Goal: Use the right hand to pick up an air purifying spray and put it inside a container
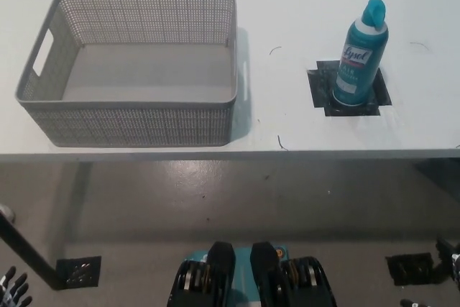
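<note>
Basket: grey plastic, matt, walls moulded w/ a fine woven-look mesh, floor smooth. Spray can: teal, glossy, prob. metal body w/ a smooth plastic cap and printed label. Table: white, smooth, matt. Tape patch under the can: black, dull. Floor: grey, slight sheen.

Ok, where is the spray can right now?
In the head view the spray can stands upright on a black tape patch on the table's right side, apart from the grey basket.
</note>
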Controlling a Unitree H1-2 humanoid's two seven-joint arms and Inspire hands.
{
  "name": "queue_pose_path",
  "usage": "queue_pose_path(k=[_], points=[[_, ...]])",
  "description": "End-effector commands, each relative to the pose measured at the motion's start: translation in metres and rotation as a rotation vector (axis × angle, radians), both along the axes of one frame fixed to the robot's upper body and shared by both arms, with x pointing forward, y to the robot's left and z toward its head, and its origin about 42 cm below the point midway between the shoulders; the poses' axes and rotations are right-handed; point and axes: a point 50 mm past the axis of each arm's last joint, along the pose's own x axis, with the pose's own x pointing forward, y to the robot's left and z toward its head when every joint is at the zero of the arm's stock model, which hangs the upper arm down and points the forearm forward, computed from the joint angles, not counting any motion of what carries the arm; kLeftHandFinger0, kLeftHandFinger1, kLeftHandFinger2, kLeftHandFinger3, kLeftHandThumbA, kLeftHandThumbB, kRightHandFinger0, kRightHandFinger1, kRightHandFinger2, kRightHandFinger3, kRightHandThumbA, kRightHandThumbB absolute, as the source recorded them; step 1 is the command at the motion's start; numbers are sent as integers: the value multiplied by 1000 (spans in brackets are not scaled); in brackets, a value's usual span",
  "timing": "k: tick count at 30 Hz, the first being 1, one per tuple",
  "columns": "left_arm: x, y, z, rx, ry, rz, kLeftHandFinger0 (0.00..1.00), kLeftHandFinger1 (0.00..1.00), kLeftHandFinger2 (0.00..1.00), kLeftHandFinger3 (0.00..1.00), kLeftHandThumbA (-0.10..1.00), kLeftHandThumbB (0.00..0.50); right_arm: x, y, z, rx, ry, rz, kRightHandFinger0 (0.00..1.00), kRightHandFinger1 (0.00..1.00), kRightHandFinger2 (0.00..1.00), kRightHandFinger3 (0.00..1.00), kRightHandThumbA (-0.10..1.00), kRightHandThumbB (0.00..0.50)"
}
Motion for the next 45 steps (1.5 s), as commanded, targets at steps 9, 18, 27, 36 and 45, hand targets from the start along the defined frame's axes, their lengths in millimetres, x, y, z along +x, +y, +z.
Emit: queue_pose_path(k=[9,18,27,36,45], points=[[-9,-14,11,-35,-75,-46,1000,1000,1000,1000,1000,466,55,23,86,-73,-289,1,1000,1000,1000,1000,848,500],[-3,-45,17,-34,-139,-96,1000,1000,1000,1000,1000,441,129,41,169,-85,-460,14,1000,1000,1000,1000,649,500],[2,-51,22,-29,-153,-84,1000,1000,1000,1000,1000,456,174,44,217,-124,-491,-34,1000,1000,1000,1000,708,500],[1,-48,21,-8,-129,-79,1000,1000,1000,1000,1000,417,210,37,225,-71,-424,3,1000,1000,1000,1000,929,500],[-1,-44,21,11,-119,-76,1000,1000,1000,1000,1000,394,243,31,214,-32,-232,114,1000,1000,1000,1000,1000,500]])
